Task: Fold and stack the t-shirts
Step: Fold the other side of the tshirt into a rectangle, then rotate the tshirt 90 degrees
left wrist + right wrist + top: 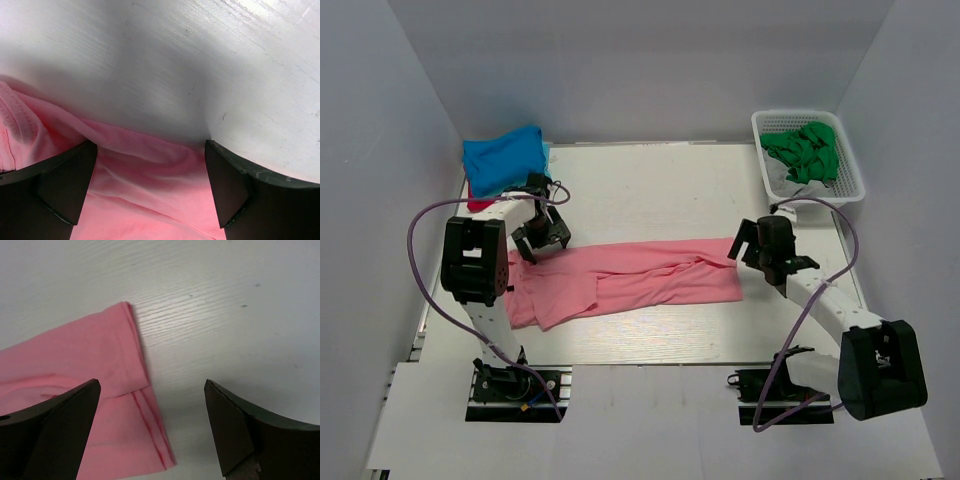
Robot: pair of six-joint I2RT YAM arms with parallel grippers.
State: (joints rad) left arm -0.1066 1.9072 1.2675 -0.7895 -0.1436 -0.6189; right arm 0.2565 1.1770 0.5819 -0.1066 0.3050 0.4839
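Note:
A salmon-pink t-shirt (620, 280) lies folded lengthwise into a long band across the middle of the table. My left gripper (542, 238) hovers over its left end, open, with pink cloth (145, 185) under the spread fingers and nothing gripped. At the shirt's right end my right gripper (748, 245) stands open above the hemmed edge (145, 425), with both cloth and bare table between the fingers. A folded bright blue t-shirt (505, 158) rests at the back left on a red one (478, 203) whose edge peeks out below it.
A white basket (850, 190) at the back right holds crumpled green cloth (805, 150). Grey walls close in the left, back and right sides. Purple cables loop beside each arm.

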